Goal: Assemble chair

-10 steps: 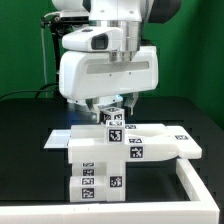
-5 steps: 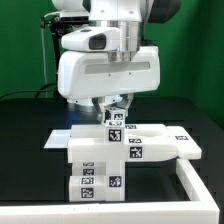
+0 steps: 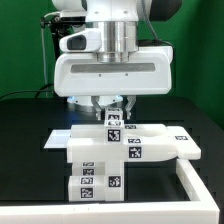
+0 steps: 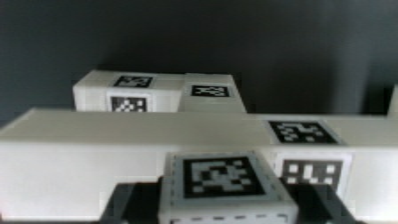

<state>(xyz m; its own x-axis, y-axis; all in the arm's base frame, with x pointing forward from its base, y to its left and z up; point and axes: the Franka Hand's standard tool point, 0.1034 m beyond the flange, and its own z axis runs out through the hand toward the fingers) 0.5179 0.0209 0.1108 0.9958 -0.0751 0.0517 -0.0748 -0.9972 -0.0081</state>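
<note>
Brightness: exterior view is evenly bright; wrist view is dimmer and greyer.
Light source: from overhead; tops of the chair (image 3: 112, 150) glow brightest, sides facing the camera a shade darker.
Shadows: soft shade under the gripper (image 3: 113, 108); no hard edges on the black table (image 3: 30, 140).
Glare: white arm housing nearly washed out, little surface detail.
Blur: wrist view soft throughout; tags (image 4: 224, 175) nearest the gripper are fuzzy.
Resolution: both frames are small and coarse.
</note>
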